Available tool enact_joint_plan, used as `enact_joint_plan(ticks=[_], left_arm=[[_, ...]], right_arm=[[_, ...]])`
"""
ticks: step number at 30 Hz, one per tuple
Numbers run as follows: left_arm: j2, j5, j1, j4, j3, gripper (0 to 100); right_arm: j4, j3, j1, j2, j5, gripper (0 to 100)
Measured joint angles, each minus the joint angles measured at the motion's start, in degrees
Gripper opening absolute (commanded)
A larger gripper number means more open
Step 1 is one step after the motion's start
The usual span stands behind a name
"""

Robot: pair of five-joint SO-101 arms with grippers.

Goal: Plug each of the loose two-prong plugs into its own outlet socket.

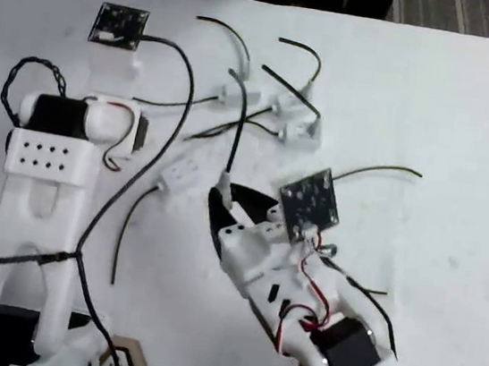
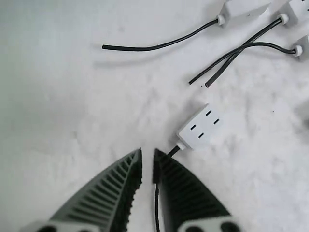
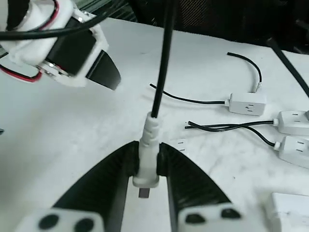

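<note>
At the left side of the table (image 1: 470,113) the left gripper (image 2: 147,155) is hanging over bare white surface. Its jaws are drawn almost together, leaving a thin slit between the tips, and are gripping nothing. A thin black cord (image 2: 156,203) is showing through the slit and seems to be lying on the table below rather than caught in the grip. That cord is running to an outlet socket (image 2: 199,129), which is lying flat with its slots up just beyond the fingertips, toward the table's middle.

Right of the socket, the right gripper (image 3: 146,150) is clenching a white two-prong plug (image 3: 146,166) between both fingers. A prong is poking out beneath and the black lead (image 3: 161,72) is rising straight up. The plug is sitting near the socket, apart from it.

Toward the far edge, three other white connectors (image 1: 303,135) are lying bunched together with crossing leads. The far right part of the table is lying open up to its far right corner.
</note>
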Motion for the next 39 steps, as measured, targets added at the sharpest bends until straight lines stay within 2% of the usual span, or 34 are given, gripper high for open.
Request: enact_joint_plan(ticks=[5,11,16,21,24,32,39], left_arm=[[-6.5,-0.1,0.6,6.7,-2.9,2],[-26.1,-0.1,0.6,9.1,-1.1,2],[-40.4,1.0,5.3,1.4,13.8,2],[-54.0,1.2,14.7,-9.1,31.7,2],[-61.9,1.2,19.9,-12.2,37.6,2],[-67.8,1.2,27.8,-12.7,39.6,2],[-67.8,1.2,28.1,-13.5,39.6,2]], right_arm=[[0.0,1.8,0.6,-2.6,0.0,1.7],[0.1,1.8,0.5,-3.0,0.0,1.7],[0.1,1.8,-0.1,-3.7,-3.2,1.7],[0.1,1.8,-6.0,-6.9,-3.8,1.7],[0.1,1.8,-8.6,-8.7,-4.1,1.7],[0.1,3.8,-13.3,-9.5,-4.1,1.7],[1.1,5.2,-14.9,-9.8,-4.2,1.6]])
